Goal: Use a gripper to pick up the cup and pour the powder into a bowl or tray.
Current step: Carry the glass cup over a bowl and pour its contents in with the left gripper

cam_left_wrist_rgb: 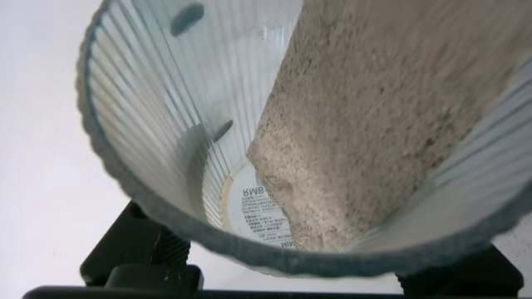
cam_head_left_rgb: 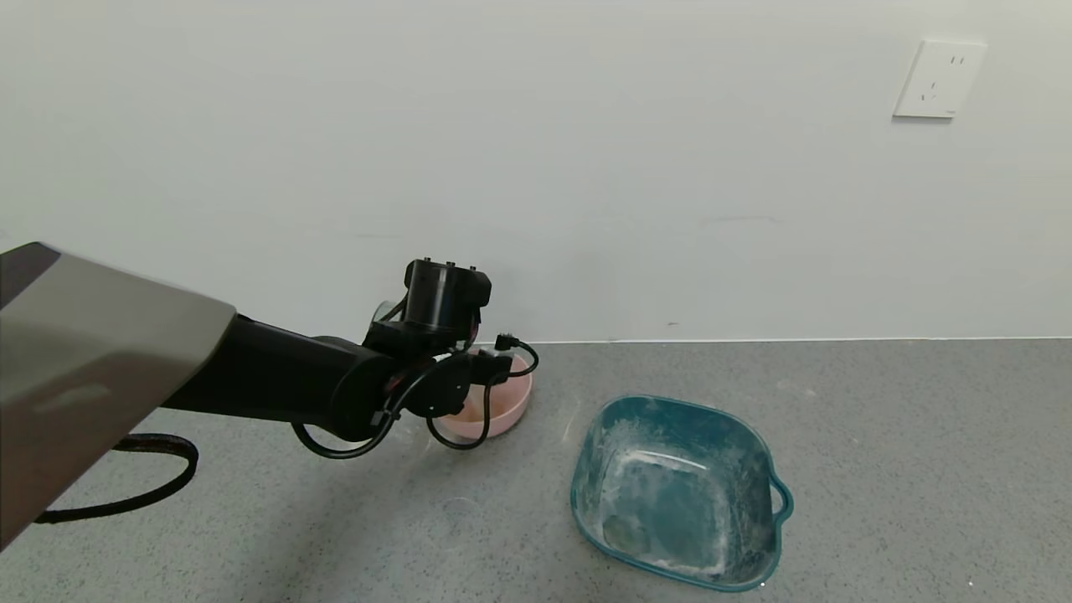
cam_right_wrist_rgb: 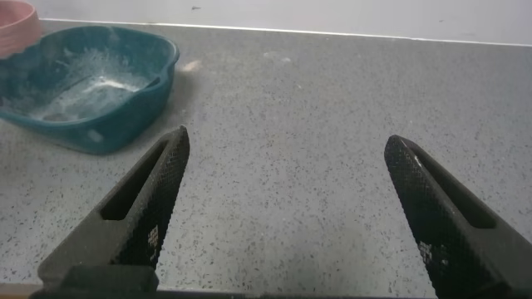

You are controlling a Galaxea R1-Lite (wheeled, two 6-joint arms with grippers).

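Note:
My left gripper (cam_head_left_rgb: 435, 339) is shut on the ribbed translucent cup (cam_head_left_rgb: 386, 313) and holds it tipped on its side, above the near-left rim of the pink bowl (cam_head_left_rgb: 505, 404). In the left wrist view the cup (cam_left_wrist_rgb: 133, 158) fills the frame. A mass of greyish powder (cam_left_wrist_rgb: 374, 124) lies along its lower wall, reaching toward the rim. A printed label shows on the cup's bottom. The teal tray (cam_head_left_rgb: 670, 403), smeared white, sits to the right of the bowl. My right gripper (cam_right_wrist_rgb: 287, 166) is open and empty over the bare counter, out of the head view.
The grey speckled counter (cam_head_left_rgb: 904, 469) runs to a white wall with a socket (cam_head_left_rgb: 938, 79) at the upper right. In the right wrist view the tray (cam_right_wrist_rgb: 125, 124) and a corner of the bowl (cam_right_wrist_rgb: 17, 25) lie well beyond the fingers.

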